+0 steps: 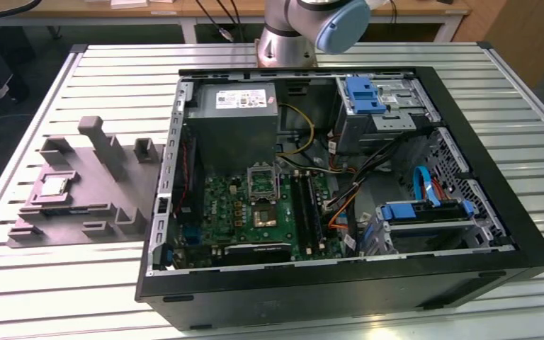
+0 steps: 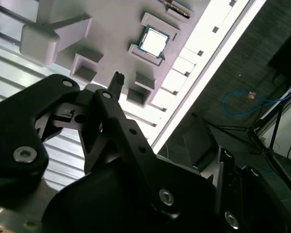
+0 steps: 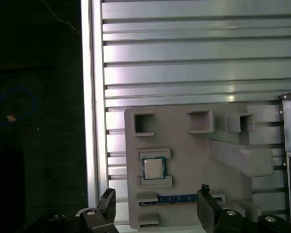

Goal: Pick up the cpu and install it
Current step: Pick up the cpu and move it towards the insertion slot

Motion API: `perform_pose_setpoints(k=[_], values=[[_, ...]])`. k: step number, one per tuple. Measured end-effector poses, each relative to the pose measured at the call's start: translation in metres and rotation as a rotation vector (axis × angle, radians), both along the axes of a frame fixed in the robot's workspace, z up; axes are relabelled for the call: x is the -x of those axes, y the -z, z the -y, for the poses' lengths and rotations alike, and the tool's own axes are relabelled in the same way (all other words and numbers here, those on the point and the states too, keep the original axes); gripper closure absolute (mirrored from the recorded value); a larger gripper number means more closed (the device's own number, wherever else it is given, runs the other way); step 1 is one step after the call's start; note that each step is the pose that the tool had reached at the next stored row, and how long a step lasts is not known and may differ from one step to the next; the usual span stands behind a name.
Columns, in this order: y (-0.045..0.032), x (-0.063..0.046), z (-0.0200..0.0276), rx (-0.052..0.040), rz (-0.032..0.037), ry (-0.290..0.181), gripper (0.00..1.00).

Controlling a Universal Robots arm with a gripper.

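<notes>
1. Slatted metal tabletop (image 1: 64, 283) carries an open black PC case (image 1: 348, 283). A grey plastic tray (image 1: 88, 180) with raised blocks sits just beside the case, on the exterior view's left.
2. Jaws are spread wide, with nothing between them and no contact with anything. In the first wrist view the right dark fingertip hangs over the tray and the left one just off its side.
3. cpu (image 1: 53, 186) is a small flat square with a silvery top and blue-green rim. It lies flat in a tray pocket between two low blocks, not in the case.
4. Relative to the jaws, the cpu sits ahead of the tips and inside the span of the opening. In the first wrist view it is about midway between the fingertips and apart from both.
5. Memory stick (image 3: 177, 199) lies in a tray slot between the cpu and the jaws. It runs across the opening from one tip toward the other.
6. Inside the case are a green motherboard (image 1: 244, 212) with a metal-framed square socket (image 1: 263, 183) and a grey power supply box (image 1: 234, 120). All of these are well apart from the jaws.
7. Arm (image 1: 300, 28) rises from the tabletop beyond the case's far wall in the exterior view.
8. Dark floor (image 3: 39, 145) lies past the tabletop edge nearest the jaws, with a blue cable (image 3: 14, 102) on it.
</notes>
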State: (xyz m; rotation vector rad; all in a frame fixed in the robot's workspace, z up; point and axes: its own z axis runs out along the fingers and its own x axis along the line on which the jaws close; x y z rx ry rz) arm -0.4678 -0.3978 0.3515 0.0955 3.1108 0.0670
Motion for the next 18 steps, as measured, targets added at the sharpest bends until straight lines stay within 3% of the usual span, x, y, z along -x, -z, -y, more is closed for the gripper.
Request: perform_pose_setpoints(k=[6,15,17,18], values=[[0.0027,0.0001,0.0000,-0.0003,-0.0006,-0.057,0.24],[0.0042,0.0000,0.0000,-0.0004,-0.0007,-0.057,0.24],[0.0048,0.0000,0.0000,-0.0004,-0.0006,-0.057,0.22],[0.0050,0.0000,0.0000,-0.0004,-0.0007,-0.057,0.17]])
